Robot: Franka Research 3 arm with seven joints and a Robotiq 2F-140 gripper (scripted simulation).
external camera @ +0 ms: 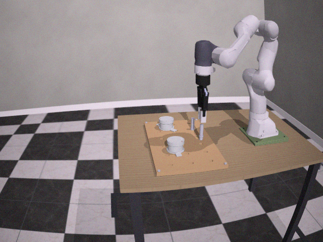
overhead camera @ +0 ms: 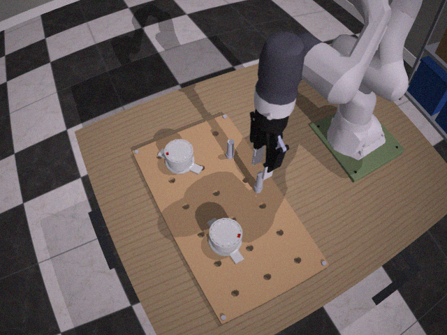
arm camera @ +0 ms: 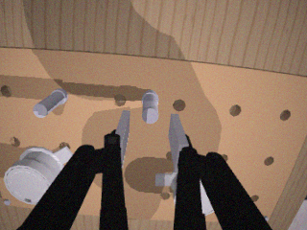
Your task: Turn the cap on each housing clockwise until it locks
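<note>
The far housing [overhead camera: 177,167] [external camera: 166,127] stands upright with its white cap [overhead camera: 179,149] [external camera: 166,119] [arm camera: 25,183] on top; a red mark is on the cap's left side in the top view. The near housing [overhead camera: 221,250] [external camera: 175,149] also stands upright under its white cap [overhead camera: 225,232] [external camera: 175,141]; that cap's red mark faces right in the top view. In the wrist view the right finger mostly hides this housing. My gripper [overhead camera: 262,165] [external camera: 201,120] [arm camera: 150,124] is open and empty, fingers pointing down, just above the near grey peg [overhead camera: 258,183] [external camera: 201,131] [arm camera: 150,106], away from both caps.
A second grey peg [overhead camera: 230,148] [external camera: 193,123] [arm camera: 50,103] stands upright near the far housing. The orange board [overhead camera: 252,288] [external camera: 182,168] [arm camera: 249,86] has several holes and small corner studs. The arm's green base plate [overhead camera: 360,171] [external camera: 271,140] is on the table's right side.
</note>
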